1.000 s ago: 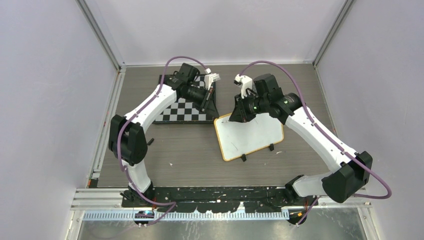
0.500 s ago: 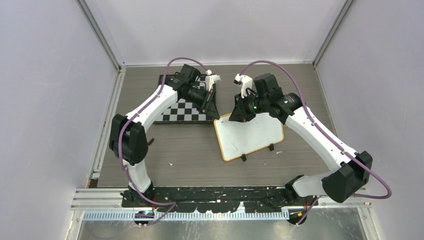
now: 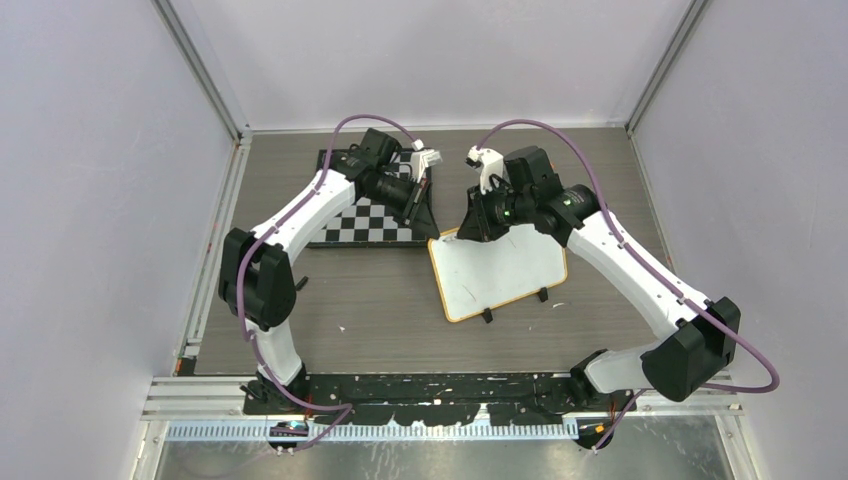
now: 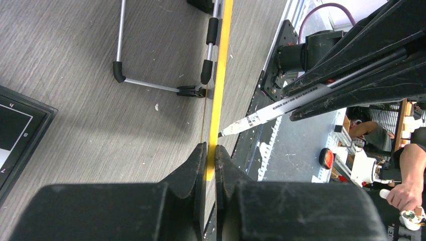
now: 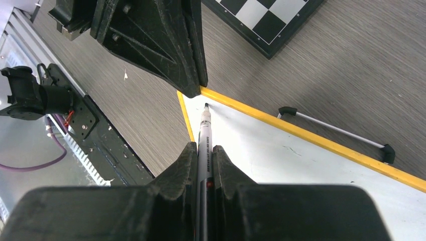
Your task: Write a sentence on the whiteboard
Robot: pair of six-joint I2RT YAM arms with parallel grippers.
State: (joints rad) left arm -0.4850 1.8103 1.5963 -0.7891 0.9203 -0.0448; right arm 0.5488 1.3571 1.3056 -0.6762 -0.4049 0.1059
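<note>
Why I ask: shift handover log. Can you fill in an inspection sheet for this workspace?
Surface: grey wood-grain table, with a few small scraps on it.
Job's things: whiteboard, yellow-rimmed, no sentence seen on it; marker tip at its corner, contact unclear.
Clutter: chessboard beside the whiteboard, on the left arm's side.
Tools: left tool shut on the whiteboard's rim at the corner; right tool shut on the marker.
Cables: purple cables arc over both arms.
Surroundings: pale enclosure walls; a person's hand beyond the table.
</note>
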